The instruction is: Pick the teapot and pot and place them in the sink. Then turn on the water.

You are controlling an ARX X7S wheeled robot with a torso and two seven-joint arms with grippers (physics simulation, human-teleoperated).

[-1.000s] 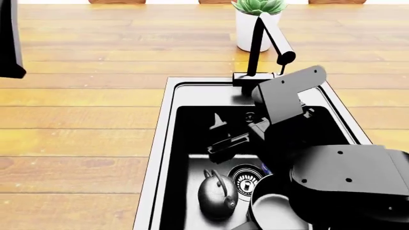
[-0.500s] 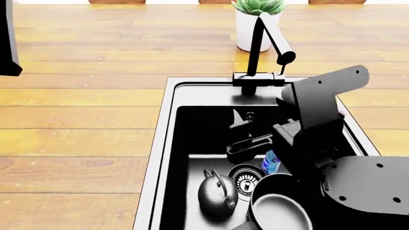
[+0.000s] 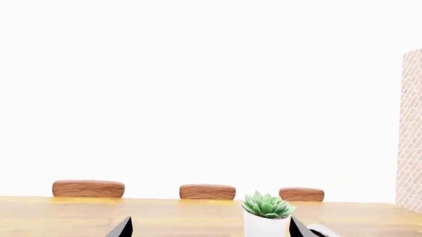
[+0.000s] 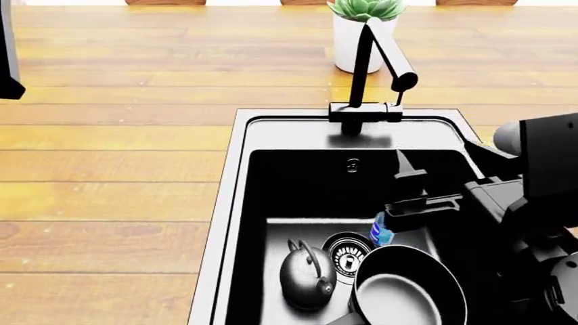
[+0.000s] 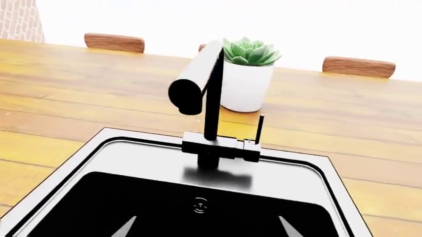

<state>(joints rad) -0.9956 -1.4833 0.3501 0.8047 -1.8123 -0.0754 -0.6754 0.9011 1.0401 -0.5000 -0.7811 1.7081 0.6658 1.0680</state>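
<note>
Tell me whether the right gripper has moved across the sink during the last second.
Yes. Against the fixed faucet, the right gripper has slid from left of it to its right, toward the sink's right wall.

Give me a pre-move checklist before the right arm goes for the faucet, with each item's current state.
1. Teapot in the sink: ok, upright beside the drain.
2. Pot in the sink: ok, beside the teapot.
3. Water running: not ok, no stream below the faucet spout.
4. Right gripper empty: ok, open, nothing between the fingers.
5. Right gripper aimed at the faucet: ok, the right wrist view faces its base and thin lever.
6. Left gripper out of the way: ok, it faces the plant pot and chairs, holding nothing.
</note>
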